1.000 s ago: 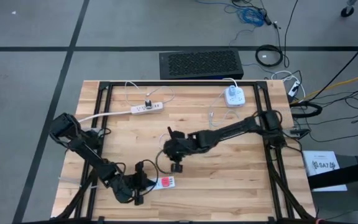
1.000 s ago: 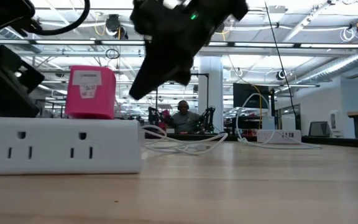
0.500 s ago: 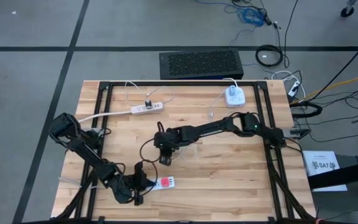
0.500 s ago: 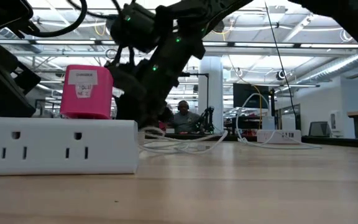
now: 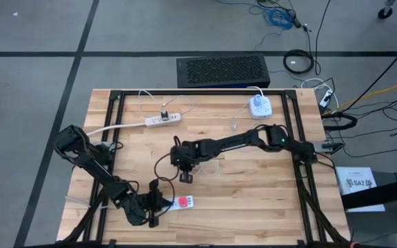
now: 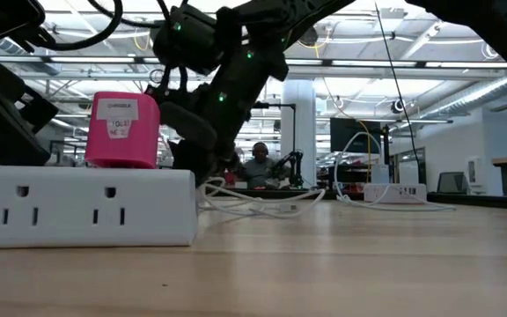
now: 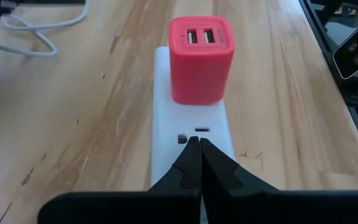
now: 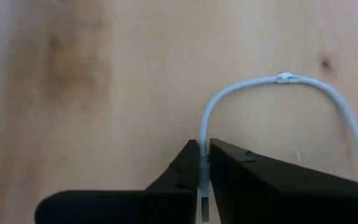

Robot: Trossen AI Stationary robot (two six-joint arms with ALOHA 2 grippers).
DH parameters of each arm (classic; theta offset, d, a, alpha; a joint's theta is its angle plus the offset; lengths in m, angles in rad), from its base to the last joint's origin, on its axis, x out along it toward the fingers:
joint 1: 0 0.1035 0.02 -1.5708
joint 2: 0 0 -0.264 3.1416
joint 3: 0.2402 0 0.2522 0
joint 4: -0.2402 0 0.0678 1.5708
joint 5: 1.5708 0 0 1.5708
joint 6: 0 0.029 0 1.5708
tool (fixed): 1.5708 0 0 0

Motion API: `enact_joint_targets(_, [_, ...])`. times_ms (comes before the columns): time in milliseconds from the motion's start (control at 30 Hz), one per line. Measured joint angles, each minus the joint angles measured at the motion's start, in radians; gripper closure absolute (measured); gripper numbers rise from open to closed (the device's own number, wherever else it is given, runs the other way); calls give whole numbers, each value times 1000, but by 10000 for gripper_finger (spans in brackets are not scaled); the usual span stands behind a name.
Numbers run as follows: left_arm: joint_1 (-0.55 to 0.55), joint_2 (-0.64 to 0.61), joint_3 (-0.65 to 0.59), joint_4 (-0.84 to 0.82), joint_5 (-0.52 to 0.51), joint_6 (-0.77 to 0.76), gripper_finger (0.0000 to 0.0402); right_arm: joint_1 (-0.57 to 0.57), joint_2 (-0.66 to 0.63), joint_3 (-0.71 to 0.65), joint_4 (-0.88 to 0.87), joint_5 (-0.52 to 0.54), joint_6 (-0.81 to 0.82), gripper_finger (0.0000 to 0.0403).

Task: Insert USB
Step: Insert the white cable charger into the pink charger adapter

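Note:
A white power strip (image 7: 191,134) lies near the table's front left, with a pink two-port USB charger (image 7: 201,59) plugged upright into it; both show in the low view, the strip (image 6: 82,207) and the charger (image 6: 123,130). My left gripper (image 7: 194,143) is shut, its tips over the strip's top just short of the charger. My right gripper (image 5: 185,173) is at the table's middle, low over the wood, shut on a white USB cable (image 8: 272,81) that loops across the table. My left gripper's shut fingertips lie on or just above the strip's top face (image 7: 194,132), beside an empty socket, slanting down from the strip's free end. I cannot tell whether they touch it. My right gripper pinches the white cable (image 8: 204,134) between its two fingers, from above, pointing down. The cable runs out past the fingertips and bends in a slack loop lying on the table. The plug end is hidden between the fingers.
A second white power strip (image 5: 163,119) and a white charging hub (image 5: 259,107) lie near the far edge, with thin white cords. Black frame rails (image 5: 302,179) run along the table's sides. A black box (image 5: 222,71) stands beyond the far edge.
My right gripper has gone toward the table's left edge and a little toward the far edge, and has come down close to the wood, carrying the cable with it. It has kept nearly still over the last half second.

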Motion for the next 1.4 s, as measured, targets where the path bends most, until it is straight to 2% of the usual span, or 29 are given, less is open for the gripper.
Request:
enact_joint_targets(133, [-1,0,0,0,-7,19,401,22,-41,-2,-1,22,-37,398])
enact_joint_targets(300, [-15,2,-2,-8,-77,43,401,83,-114,-1,23,104,-69,401])
enact_joint_targets(533, [-20,2,-3,-13,-121,47,401,189,-128,-3,99,218,-62,402])
enact_joint_targets(767, [-20,3,-3,-16,-168,52,401,239,-168,-132,243,297,7,402])
enact_joint_targets(933, [-19,3,-3,-16,-183,54,401,241,-285,-337,528,319,20,403])
enact_joint_targets(1067, [-16,3,-4,-15,-216,72,401,247,-372,-566,987,264,9,403])
enact_joint_targets(1200, [-5,4,-4,5,-245,104,401,273,-352,-750,1381,274,4,403])
enact_joint_targets(1300, [10,3,-4,6,-260,104,401,288,-326,-796,1532,299,3,403])
enact_joint_targets(1400, [33,4,-4,7,-268,102,401,298,-277,-790,1567,359,-15,403])
